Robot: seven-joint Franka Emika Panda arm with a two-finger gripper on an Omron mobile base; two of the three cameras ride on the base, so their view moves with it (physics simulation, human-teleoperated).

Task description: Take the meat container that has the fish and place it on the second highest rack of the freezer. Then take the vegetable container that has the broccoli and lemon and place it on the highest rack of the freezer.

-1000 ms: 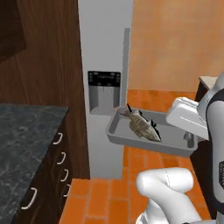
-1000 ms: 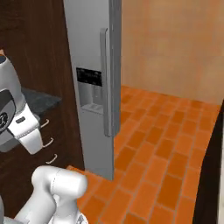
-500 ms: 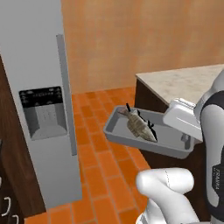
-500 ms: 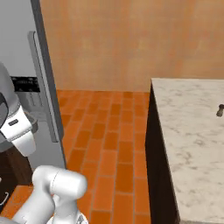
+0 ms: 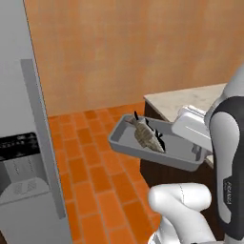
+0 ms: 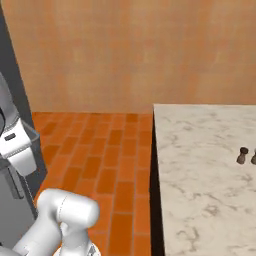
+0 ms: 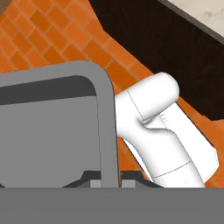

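In the left base view the fish (image 5: 147, 137) lies in its grey meat container (image 5: 125, 144), carried in the air beside the open freezer (image 5: 26, 157), so neither of the 2 placements is done. In the hand view the gripper (image 7: 110, 183) is pinched tight on the container's rim.

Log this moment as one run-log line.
phase: carrying | gripper: shut on meat container rim | fish: in container | freezer: door open, left
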